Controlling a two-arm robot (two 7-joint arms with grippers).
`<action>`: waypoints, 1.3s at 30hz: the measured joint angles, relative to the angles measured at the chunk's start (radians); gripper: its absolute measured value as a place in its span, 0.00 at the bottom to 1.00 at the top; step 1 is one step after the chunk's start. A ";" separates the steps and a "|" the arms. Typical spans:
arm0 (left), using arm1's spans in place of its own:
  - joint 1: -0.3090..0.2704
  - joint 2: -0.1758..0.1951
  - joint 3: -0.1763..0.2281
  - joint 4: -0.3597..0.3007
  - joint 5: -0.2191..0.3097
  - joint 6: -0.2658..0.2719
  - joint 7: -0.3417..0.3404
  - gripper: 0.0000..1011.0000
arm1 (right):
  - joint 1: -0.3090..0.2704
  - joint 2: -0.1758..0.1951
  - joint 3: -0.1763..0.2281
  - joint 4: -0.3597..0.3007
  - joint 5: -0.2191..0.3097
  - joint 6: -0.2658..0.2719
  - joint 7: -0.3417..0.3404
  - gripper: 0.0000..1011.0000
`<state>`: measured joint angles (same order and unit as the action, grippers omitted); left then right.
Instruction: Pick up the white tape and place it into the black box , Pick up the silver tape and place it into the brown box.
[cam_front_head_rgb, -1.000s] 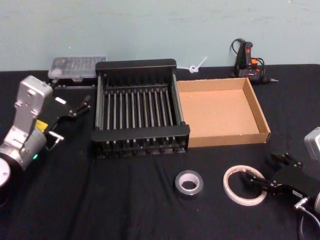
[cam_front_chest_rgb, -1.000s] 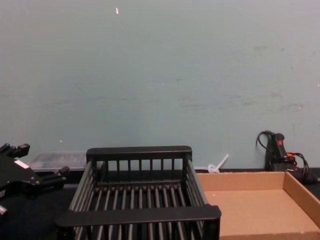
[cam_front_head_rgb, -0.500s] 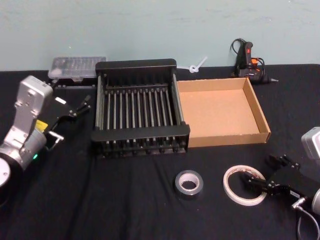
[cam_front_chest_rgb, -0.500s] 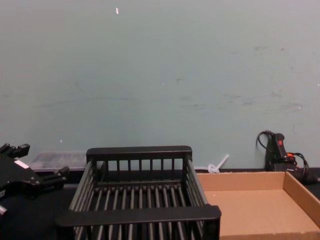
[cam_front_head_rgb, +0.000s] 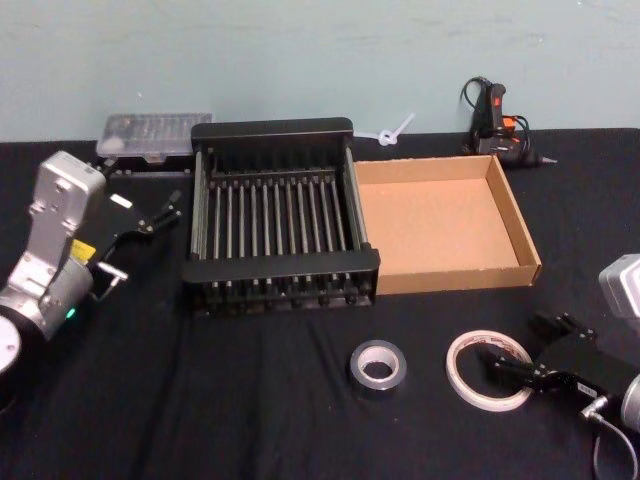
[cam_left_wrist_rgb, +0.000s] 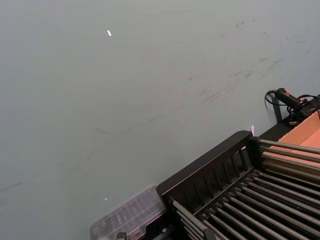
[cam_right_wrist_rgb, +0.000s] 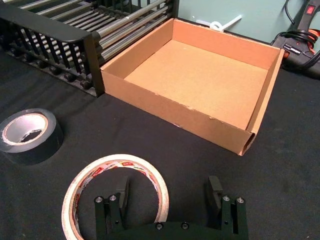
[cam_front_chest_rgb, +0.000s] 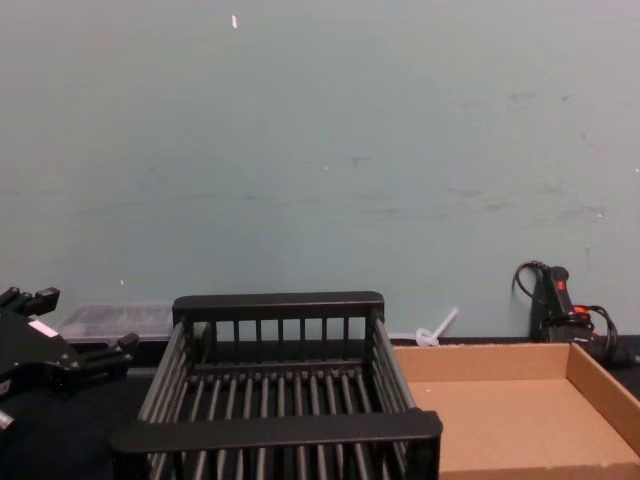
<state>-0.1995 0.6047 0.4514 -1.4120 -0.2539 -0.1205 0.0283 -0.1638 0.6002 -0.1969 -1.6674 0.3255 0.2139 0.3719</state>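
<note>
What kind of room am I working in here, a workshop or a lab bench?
Probably a workshop or lab test bench: a table draped in black cloth against a bare teal wall, a corded glue gun at the back, and a clear plastic parts case to the left of the black box.

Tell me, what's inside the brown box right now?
Nothing yet. The brown box shows a bare cardboard floor; its near wall hides a thin strip of it. The silver tape sits outside on the black table, beside the white tape.
</note>
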 joint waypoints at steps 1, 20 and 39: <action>0.000 0.000 0.000 0.000 0.000 0.000 0.000 0.99 | 0.000 0.000 0.000 0.000 0.000 0.001 0.000 0.99; 0.000 0.000 0.000 0.000 0.000 0.000 0.000 0.99 | 0.002 -0.003 -0.005 0.006 -0.003 0.008 0.006 0.99; 0.000 0.000 0.000 0.000 0.000 0.000 0.000 0.99 | 0.004 -0.003 -0.005 0.009 -0.004 0.017 0.006 0.99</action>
<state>-0.1996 0.6047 0.4514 -1.4120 -0.2539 -0.1205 0.0283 -0.1594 0.5975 -0.2016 -1.6582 0.3212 0.2308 0.3783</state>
